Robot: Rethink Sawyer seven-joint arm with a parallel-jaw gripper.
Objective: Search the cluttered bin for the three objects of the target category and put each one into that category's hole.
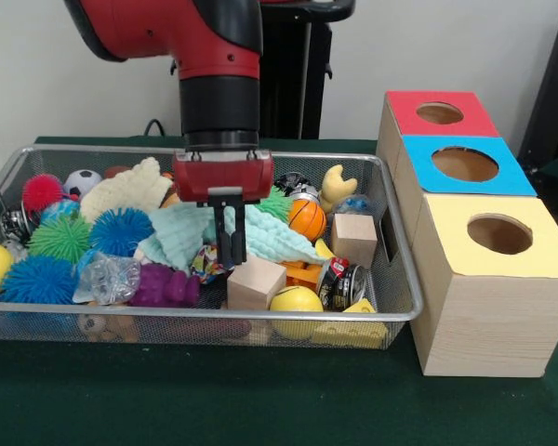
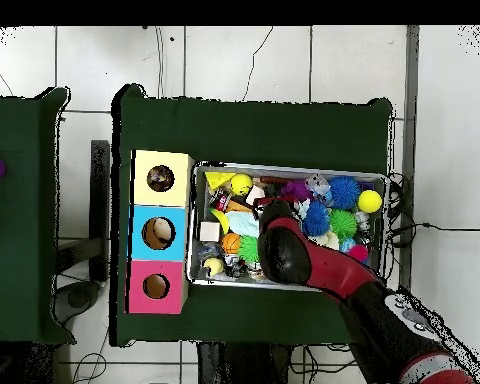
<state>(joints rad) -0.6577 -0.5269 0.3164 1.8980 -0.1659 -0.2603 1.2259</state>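
Note:
The wire mesh bin point(image 1: 195, 314) is full of mixed toys; it also shows in the overhead view point(image 2: 284, 168). My gripper point(image 1: 230, 263) reaches down at a tilt into the middle of the bin, over a teal cloth point(image 1: 181, 237). Its black fingers point(image 1: 225, 243) stand close together with nothing seen between them. A small knotted ball of mixed-colour rope point(image 1: 207, 264) peeks out just left of the fingertips, partly under the cloth. I see no other rope ball. In the overhead view the arm point(image 2: 284, 250) hides the gripper.
Three wooden boxes with round top holes stand beside the bin: red point(image 1: 442, 113), blue point(image 1: 465, 164), yellow point(image 1: 499, 234). Around the gripper lie wooden blocks point(image 1: 256, 283), a yellow ball point(image 1: 296, 302), a small basketball point(image 1: 307, 218), a can point(image 1: 342, 283) and spiky balls point(image 1: 60, 237).

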